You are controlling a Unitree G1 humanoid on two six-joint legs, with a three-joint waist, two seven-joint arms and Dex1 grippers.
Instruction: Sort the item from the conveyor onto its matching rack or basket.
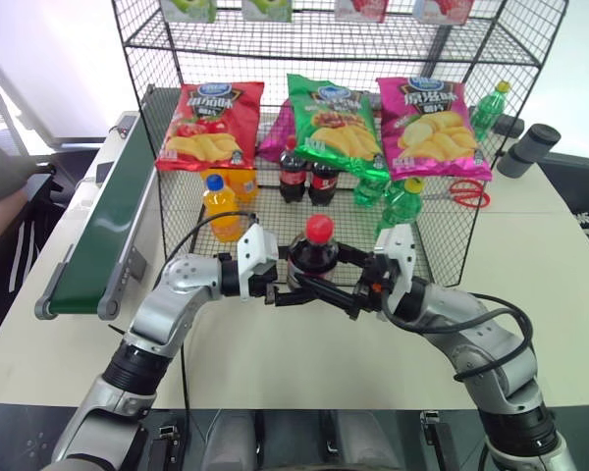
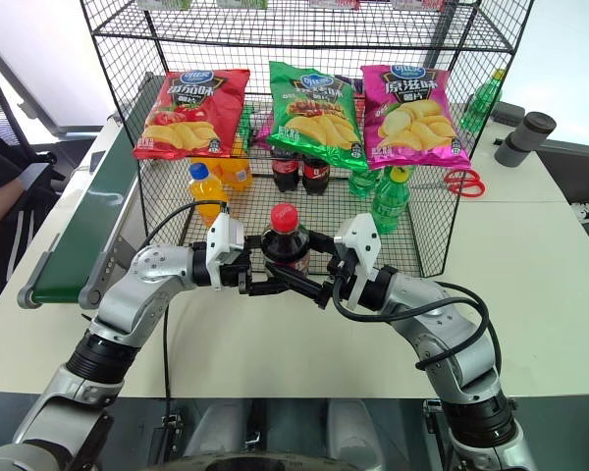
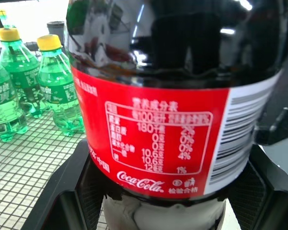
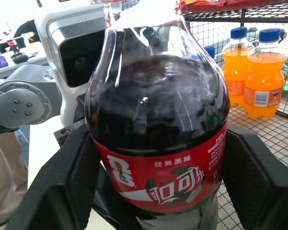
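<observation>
Left eye view has the cola bottle [image 1: 314, 257] standing upright, red cap on top, pinched between both arms just in front of the wire-mesh basket [image 1: 432, 257]. The left gripper [image 1: 275, 290] comes at it level from the robot's left, the right gripper [image 1: 346, 287] from the robot's right, and each is clenched on the bottle's lower body; the wrist views show the black fingers [image 4: 252, 177] hugging the red label on either side. Looks like a handover in mid-air. The basket lies straight ahead past the bottle, with the two other cola bottles [image 1: 307, 177] standing deeper inside. The conveyor [image 1: 103, 231] sits well off to the left, so I'd guess the right arm carries it in
</observation>
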